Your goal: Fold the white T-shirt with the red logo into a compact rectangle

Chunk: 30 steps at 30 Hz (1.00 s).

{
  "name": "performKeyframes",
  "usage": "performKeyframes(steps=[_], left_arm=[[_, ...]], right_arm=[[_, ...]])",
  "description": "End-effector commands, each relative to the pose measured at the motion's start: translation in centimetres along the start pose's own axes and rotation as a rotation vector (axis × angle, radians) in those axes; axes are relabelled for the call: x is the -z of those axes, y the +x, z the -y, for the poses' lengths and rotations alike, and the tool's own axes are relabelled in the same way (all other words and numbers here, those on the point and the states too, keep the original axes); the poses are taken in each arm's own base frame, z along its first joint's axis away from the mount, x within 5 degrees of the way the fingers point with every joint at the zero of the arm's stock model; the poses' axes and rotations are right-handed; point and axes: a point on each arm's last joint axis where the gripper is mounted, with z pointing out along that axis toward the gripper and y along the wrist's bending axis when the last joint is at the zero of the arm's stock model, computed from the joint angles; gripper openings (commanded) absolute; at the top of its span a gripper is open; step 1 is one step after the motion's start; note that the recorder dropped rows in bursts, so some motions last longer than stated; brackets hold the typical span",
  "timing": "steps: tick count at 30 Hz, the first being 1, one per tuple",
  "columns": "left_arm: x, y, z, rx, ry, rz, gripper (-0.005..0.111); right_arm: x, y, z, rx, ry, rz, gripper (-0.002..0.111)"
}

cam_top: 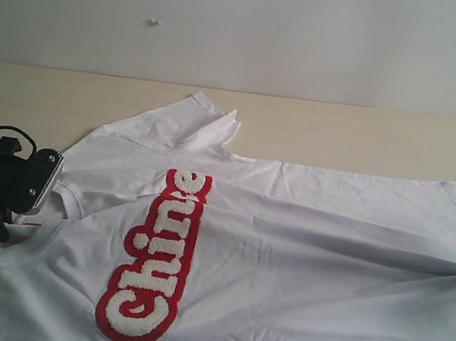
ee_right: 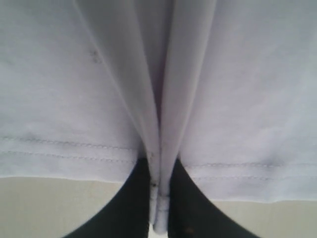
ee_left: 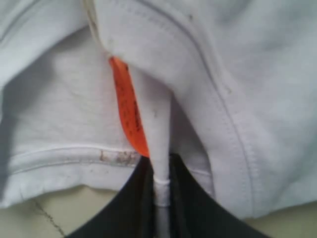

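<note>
Lying spread across the table, the white T-shirt has its collar at the left and its hem at the right. The red logo faces up and runs from the near edge toward the far side. The far sleeve sticks out away from the body. A low ridge of cloth crosses the shirt between the two ends.

Step in hand, as judged: the paired grip that opens a lengthwise fold, one hand at each end of the fold line. No panel is laid over yet, so the task looks to be near its start.

Left hand: clenched on a thin upright fold of collar cloth, just beside the orange tag, with a small gap between the pads.

Right hand: likewise pinched tight, holding a doubled pleat of the hem at the shirt's right edge.

The next move calls for both hands to rise together and travel the same way across the table. They should keep the cloth between them lightly taut so that the edge lands straight. Uneven lift would likely skew the fold or drag the logo panel into wrinkles.
</note>
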Motion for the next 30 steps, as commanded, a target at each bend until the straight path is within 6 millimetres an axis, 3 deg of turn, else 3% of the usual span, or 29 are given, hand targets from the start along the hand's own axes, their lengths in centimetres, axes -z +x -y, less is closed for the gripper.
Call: performKeyframes(steps=[1,10,15,23,30], left_arm=[[-0.6,0.1,0.1,0.020,0.006,0.003,0.000],[-0.6,0.0,0.1,0.050,0.003,0.014,0.000],[-1.0,-0.2,0.1,0.090,0.005,0.035,0.000],[-1.4,-0.1,0.2,0.078,0.017,0.032,0.000],[0.0,0.0,0.2,0.039,0.010,0.014,0.000]], right_arm=[[-3.3,-0.3,-1.6,0.002,-0.175,0.054,0.000],[-3.3,-0.4,-1.6,-0.031,-0.172,0.057,0.000],[-3.1,-0.9,-2.4,0.000,-0.262,0.124,0.000],[-3.0,-0.5,-2.0,-0.051,-0.217,0.073,0.000],[0.6,-1.0,-1.4,-0.095,-0.061,0.094,0.000]])
